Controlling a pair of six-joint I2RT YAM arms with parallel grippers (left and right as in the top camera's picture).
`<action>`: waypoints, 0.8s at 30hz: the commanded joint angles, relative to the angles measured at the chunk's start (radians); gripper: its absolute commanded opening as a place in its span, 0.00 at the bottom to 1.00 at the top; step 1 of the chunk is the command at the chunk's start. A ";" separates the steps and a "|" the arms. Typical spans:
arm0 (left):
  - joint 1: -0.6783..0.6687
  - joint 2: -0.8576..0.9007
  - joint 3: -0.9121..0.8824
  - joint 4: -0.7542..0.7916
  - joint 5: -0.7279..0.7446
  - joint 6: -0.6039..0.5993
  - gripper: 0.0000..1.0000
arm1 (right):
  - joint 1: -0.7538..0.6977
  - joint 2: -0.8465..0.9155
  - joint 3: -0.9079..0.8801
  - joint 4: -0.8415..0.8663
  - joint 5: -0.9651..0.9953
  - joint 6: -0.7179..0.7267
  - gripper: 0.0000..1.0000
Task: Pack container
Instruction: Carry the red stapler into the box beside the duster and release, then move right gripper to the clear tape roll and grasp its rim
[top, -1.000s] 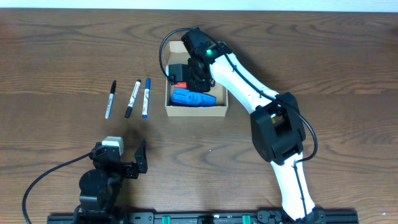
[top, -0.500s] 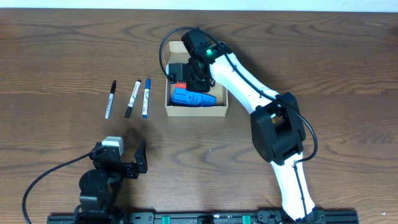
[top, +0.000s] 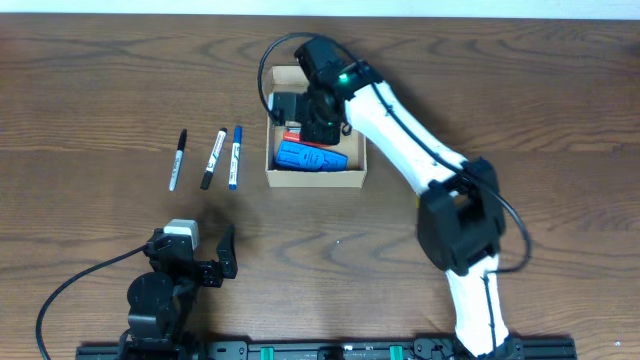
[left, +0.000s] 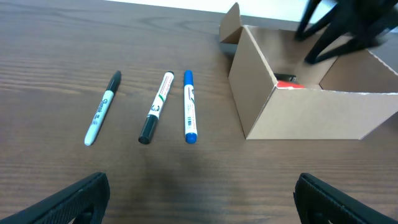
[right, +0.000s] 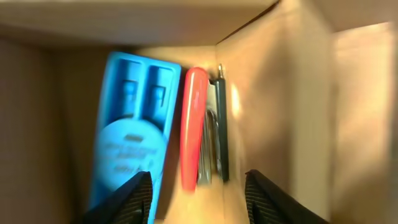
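The tan cardboard container (top: 350, 178) stands open at mid-table; it also shows in the left wrist view (left: 311, 115). Inside lie a blue plastic pack (top: 310, 157) and a slim red item and a black pen, seen close in the right wrist view as the blue pack (right: 134, 130), the red item and the pen. My right gripper (right: 198, 196) is open and empty just above the red item, inside the box (top: 318, 118). Three markers lie left of the box: black (top: 177, 158), green-labelled (top: 213, 158), blue (top: 235, 157). My left gripper (left: 202, 202) is open and empty near the front edge.
The box's hinged flap (top: 288, 75) stands open at the far side. The markers lie side by side on the wood table (top: 100, 90), as the black marker (left: 102, 107), green-labelled marker (left: 157, 107) and blue marker (left: 189, 106) in the left wrist view.
My right gripper has lifted and shifted slightly toward the far side of the box. The red item now lies uncovered in the box. The left arm has not moved.
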 joint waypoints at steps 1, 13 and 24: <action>0.008 -0.006 -0.020 -0.002 0.003 0.004 0.95 | -0.010 -0.160 0.008 -0.049 -0.001 0.100 0.50; 0.008 -0.006 -0.020 -0.002 0.003 0.004 0.95 | -0.201 -0.446 0.008 -0.295 0.061 0.514 0.51; 0.008 -0.006 -0.020 -0.002 0.003 0.004 0.95 | -0.346 -0.461 -0.056 -0.486 0.058 0.675 0.99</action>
